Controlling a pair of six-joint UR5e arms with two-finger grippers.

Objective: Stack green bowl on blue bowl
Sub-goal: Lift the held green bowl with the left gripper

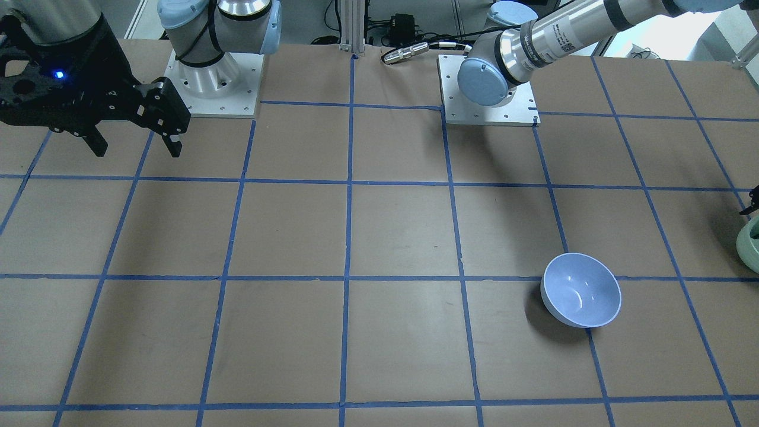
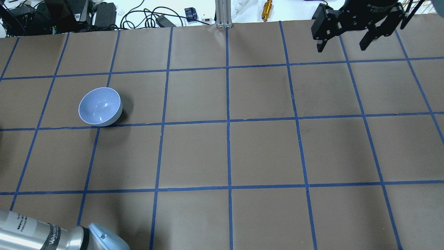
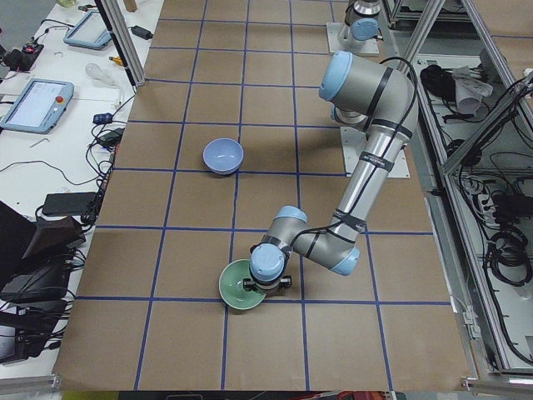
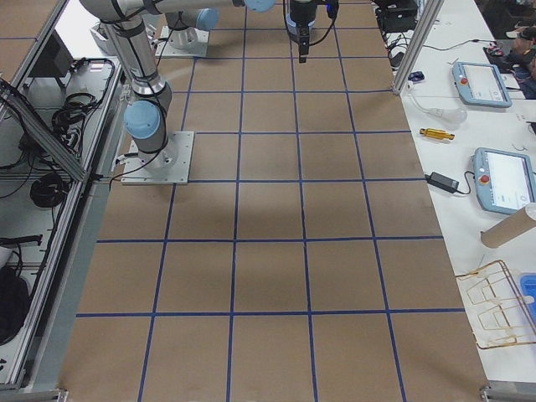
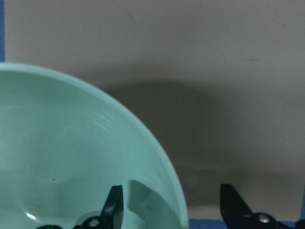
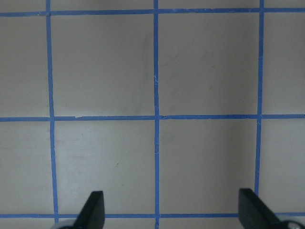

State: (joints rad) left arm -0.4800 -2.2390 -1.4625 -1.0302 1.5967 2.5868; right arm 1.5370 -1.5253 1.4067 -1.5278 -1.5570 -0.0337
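Found left claw spread wide, straddling rim of green bowl: one finger inside the bowl, the other outside, rim wall between them. Saw a clear gap between outer finger and wall; could not confirm contact at inner finger. Judged nothing gripped yet.

Located green bowl upright on surface, directly under left claw, at the end on the robot's left. Located blue bowl upright and empty, well apart from left claw, further in along the surface. Found right claw wide open, holding nothing, hanging high over the surface, far from both bowls and from left claw.

Progress, as judged: reach to green bowl done; grip not yet closed; no lift, no stacking. Rated task as early.

Left to do: pinch rim wall, lift clear of surface, carry from left claw's present spot across to blue bowl, centre above it, lower till nested, let go, back off.

Risk noted: glossy wall, one-sided rim pinch. Expect tilt or slip on lift unless squeezed firmly. Advise a level check before travel.
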